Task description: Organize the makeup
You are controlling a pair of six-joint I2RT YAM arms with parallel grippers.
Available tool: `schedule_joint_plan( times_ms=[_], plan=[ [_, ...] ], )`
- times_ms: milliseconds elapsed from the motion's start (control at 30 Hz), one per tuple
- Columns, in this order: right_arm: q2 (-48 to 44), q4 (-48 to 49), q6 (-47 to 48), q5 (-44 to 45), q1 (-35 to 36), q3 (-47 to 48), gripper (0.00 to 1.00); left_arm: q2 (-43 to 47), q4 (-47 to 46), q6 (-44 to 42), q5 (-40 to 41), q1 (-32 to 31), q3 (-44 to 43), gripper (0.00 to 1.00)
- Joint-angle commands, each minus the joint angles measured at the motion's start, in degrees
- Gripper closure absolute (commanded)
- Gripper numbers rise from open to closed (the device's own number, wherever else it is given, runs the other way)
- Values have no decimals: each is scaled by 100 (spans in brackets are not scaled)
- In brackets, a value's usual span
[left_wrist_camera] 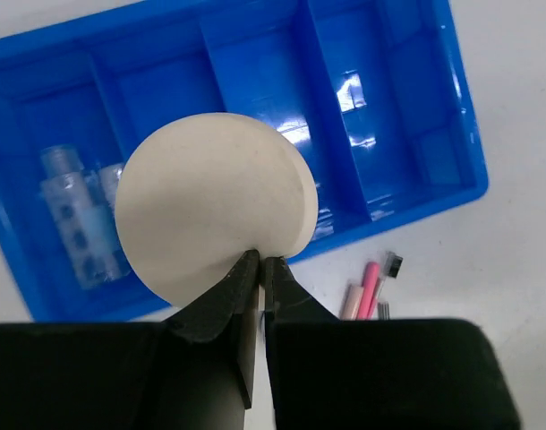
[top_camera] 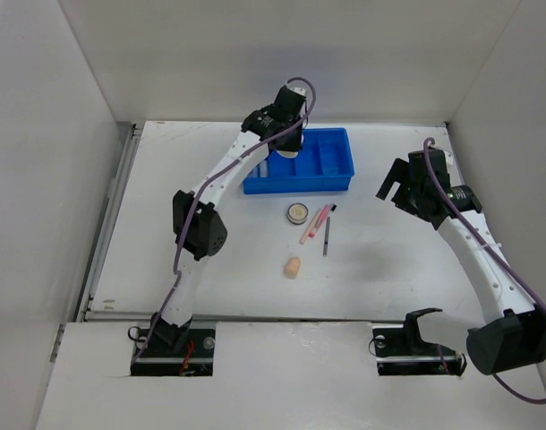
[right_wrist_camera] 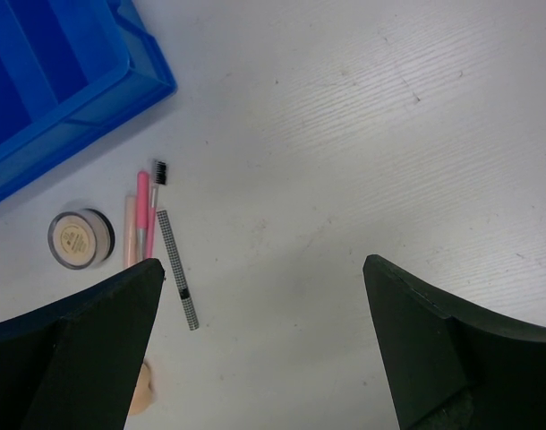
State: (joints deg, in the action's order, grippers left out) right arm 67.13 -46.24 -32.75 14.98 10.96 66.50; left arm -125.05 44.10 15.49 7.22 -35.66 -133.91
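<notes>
Left wrist view: pinching round cream puff [left_wrist_camera: 210,202] by its lower edge in left gripper [left_wrist_camera: 260,269], fingers all but closed, only the puff's thin rim between them. Puff held on edge, flat face to camera, over left half of blue tray [left_wrist_camera: 416,210]. Behind puff, in tray's left-end compartment, clear bottle [left_wrist_camera: 72,215], partly hidden; lying or standing, cannot tell. Just outside tray's near wall, on white table [left_wrist_camera: 515,296], tips of pink pencil [left_wrist_camera: 370,287] and brush-ended stick [left_wrist_camera: 392,264]. Top external view: left arm [top_camera: 224,170] stretched far out, wrist above tray's left end; tray at back centre of table. Right wrist view: right gripper [right_wrist_camera: 262,269] spread wide, nothing between fingers, hanging over table to the right of tray and loose items, touching none. Near tray's corner, round compact [right_wrist_camera: 76,238], face up, just beside beige stick [right_wrist_camera: 129,228]. Pink pencil tight against that stick, brush-ended stick close against pink pencil, all three roughly parallel. Dark pencil [right_wrist_camera: 179,269], checker-patterned, just beside them, slightly apart and angled. Beige egg-shaped sponge [right_wrist_camera: 140,394] nearer the arm bases, apart from the pencils, half hidden behind one finger of right gripper. All loose items between the two arms, outside tray.
</notes>
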Motion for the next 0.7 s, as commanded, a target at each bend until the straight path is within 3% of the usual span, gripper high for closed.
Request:
schedule_joint_plan(
  times_ms=[0, 167, 367, 467, 533, 667],
  plan=[
    [-139, -70, 41, 40, 11, 249, 0, -580, 188, -107, -800, 129, -680, 100],
    [-192, -184, -12, 93, 11, 249, 0, -985, -506, 95, -986, 375, -681, 100],
    [-192, -237, -12, 198, 11, 249, 0, -1241, -622, 375, -1285, 551, -681, 100],
    [-130, -237, -12, 198, 11, 302, 0, -1302, -622, 429, -1346, 604, -681, 70],
    [-130, -237, -12, 198, 11, 302, 0, -1302, -622, 429, -1346, 657, -681, 39],
    [-130, -237, -12, 198, 11, 302, 0, -978, -674, 315, -1267, 657, -681, 23]
  ],
)
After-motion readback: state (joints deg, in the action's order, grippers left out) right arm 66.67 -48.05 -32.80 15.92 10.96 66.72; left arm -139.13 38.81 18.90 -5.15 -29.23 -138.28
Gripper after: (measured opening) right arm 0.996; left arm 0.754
